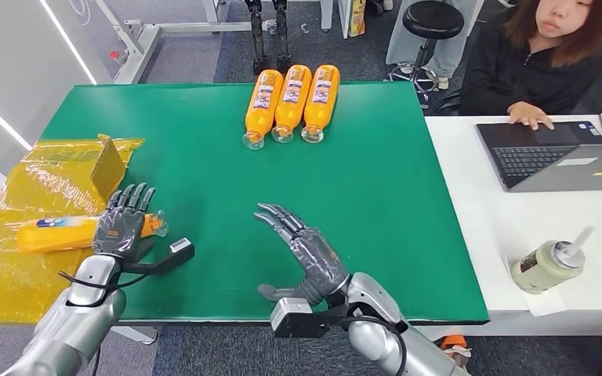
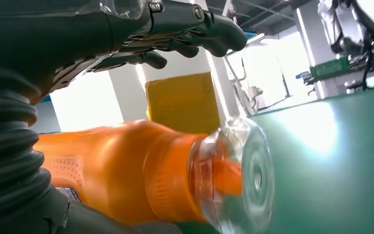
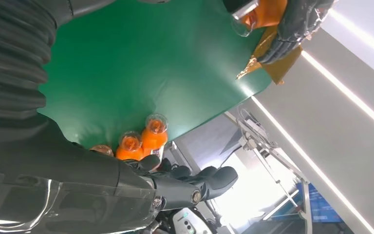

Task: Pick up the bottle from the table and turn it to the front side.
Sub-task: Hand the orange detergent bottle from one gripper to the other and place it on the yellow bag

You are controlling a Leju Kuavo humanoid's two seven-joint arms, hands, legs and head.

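While the orange bottle [image 1: 63,232] lies on its side at the green tabletop's [image 1: 376,180] left edge, your left hand [image 1: 121,225] rests over its neck end, fingers [image 2: 195,29] arched above it, grip unclear. Your right hand [image 1: 306,254] hovers mid-tabletop, fingers spread, empty.

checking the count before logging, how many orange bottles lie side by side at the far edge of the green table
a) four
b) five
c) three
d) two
c: three orange bottles lie in a row at the far edge of the green table, apart from the one under the left hand.
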